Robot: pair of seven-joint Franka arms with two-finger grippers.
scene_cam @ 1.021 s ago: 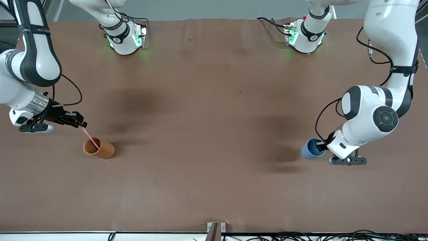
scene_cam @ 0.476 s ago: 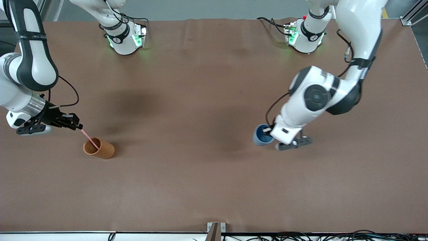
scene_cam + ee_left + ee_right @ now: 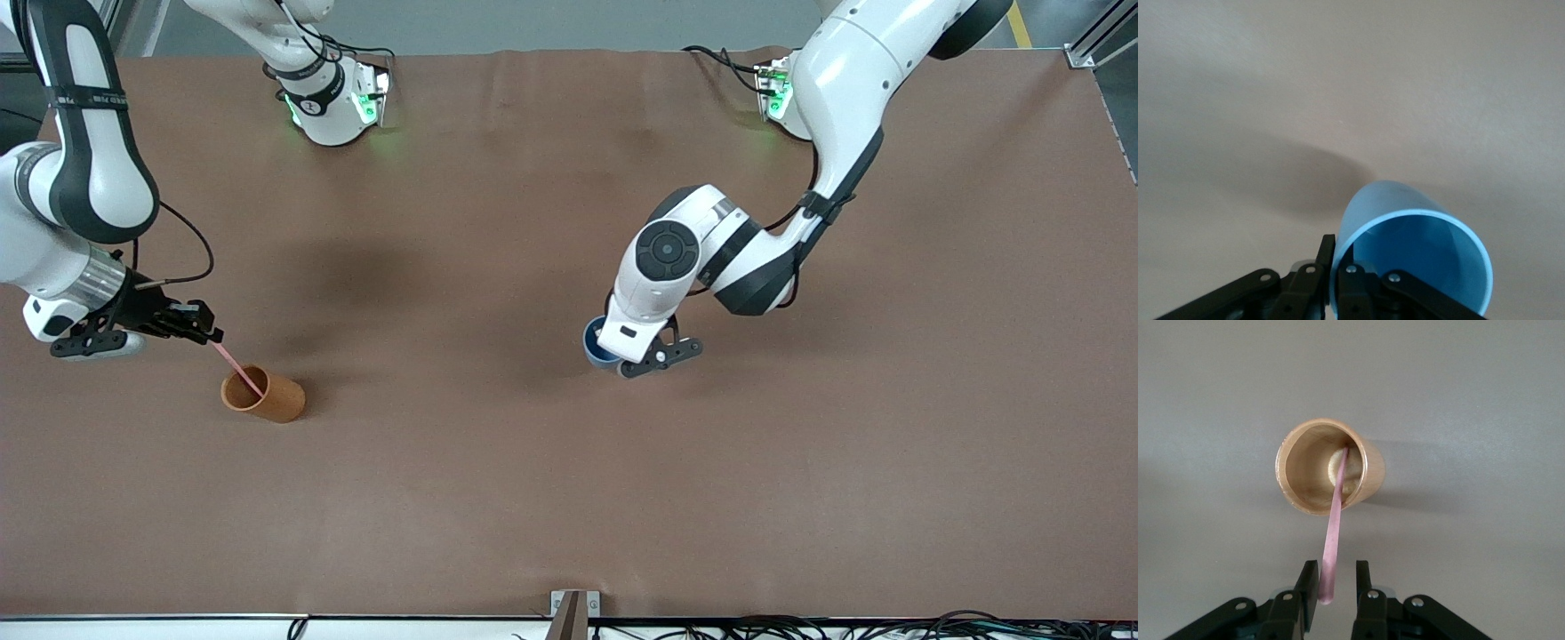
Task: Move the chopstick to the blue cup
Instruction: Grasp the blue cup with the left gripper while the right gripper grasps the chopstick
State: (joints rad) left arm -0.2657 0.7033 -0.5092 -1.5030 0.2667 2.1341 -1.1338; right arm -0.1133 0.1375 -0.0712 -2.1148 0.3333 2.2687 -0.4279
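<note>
Left gripper [image 3: 1335,263] jaws clamped on blue cup [image 3: 1418,257] rim; right gripper [image 3: 1335,587] jaws narrowly parted around chopstick [image 3: 1333,540].

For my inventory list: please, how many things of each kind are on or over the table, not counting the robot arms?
Cups: 2, the blue cup and the orange-brown cup
Chopsticks: 1, the pink chopstick
Total: 3

blue cup [image 3: 593,346] mostly hidden under left arm; chopstick [image 3: 1334,533] tip hidden in orange cup [image 3: 1327,475]
</note>
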